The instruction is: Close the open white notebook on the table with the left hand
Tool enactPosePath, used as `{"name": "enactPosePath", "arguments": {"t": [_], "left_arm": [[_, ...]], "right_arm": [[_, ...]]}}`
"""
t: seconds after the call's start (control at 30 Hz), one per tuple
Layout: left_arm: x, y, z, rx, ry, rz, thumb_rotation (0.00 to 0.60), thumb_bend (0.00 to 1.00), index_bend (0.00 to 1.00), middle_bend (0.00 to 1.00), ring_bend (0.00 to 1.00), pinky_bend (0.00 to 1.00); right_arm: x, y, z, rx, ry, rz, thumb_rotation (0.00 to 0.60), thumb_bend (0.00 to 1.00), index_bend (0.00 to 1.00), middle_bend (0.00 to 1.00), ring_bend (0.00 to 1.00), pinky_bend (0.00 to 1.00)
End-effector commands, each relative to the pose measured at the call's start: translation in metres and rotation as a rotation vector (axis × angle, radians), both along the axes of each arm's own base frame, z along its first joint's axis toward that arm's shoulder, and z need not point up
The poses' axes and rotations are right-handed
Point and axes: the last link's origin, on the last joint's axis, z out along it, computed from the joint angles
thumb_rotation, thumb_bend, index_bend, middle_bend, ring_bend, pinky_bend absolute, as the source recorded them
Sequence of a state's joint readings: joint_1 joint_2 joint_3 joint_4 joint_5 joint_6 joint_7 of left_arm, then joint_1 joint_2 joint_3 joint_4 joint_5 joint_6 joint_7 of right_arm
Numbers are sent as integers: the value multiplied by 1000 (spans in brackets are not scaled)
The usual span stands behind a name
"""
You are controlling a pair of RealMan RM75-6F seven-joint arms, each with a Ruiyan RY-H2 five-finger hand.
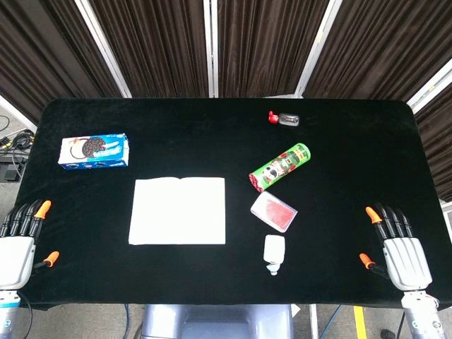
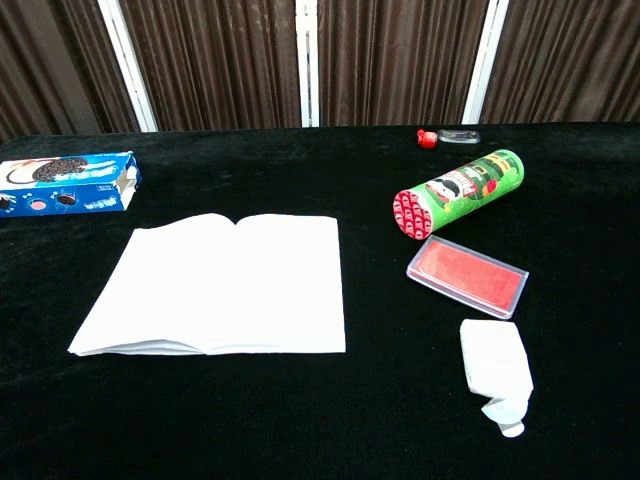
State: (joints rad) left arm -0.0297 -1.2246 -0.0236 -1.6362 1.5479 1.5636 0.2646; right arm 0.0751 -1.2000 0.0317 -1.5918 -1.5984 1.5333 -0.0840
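Lying flat and open in the middle of the table, the white notebook sits nearer the left hand, which waits empty with fingers spread.

1. Even, bright overhead light fills both views; no strong glare.
2. The black worktop swallows shadows, so almost none show under things.
3. The white notebook is nearly overexposed, its page detail washed out.
4. Head view bows the worktop's far edge slightly.
5. Focus is sharp throughout, without motion blur.
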Motion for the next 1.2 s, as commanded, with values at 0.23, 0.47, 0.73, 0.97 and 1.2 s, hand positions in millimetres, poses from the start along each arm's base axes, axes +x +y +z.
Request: {"name": "enactPosePath", "arguments": {"t": [0.23, 0.47, 0.73, 0.97, 1.2], "left_arm": [[1, 1, -1, -4, 0, -4, 600, 168, 0, 0, 0, 0], [1, 2, -4, -18, -2, -7, 600, 168, 0, 0, 0, 0], [3, 3, -11, -43, 4, -18, 600, 168, 0, 0, 0, 0], [18, 10, -35, -120, 22, -64, 600, 170, 0, 0, 0, 0], [44, 26, -81, -241, 72, -108, 600, 179, 0, 0, 0, 0]], "right_arm": [[-1, 2, 0, 3, -1, -9, 600, 86, 0, 0, 0, 0], [0, 1, 0, 4, 4, -11, 600, 86, 0, 0, 0, 0], [-1, 1, -1, 10, 4, -16, 600, 86, 0, 0, 0, 0], [0, 1, -3, 22, -1, -17, 600, 86, 0, 0, 0, 0], [1, 1, -2, 23, -12, -15, 600, 86, 0, 0, 0, 0]]}}
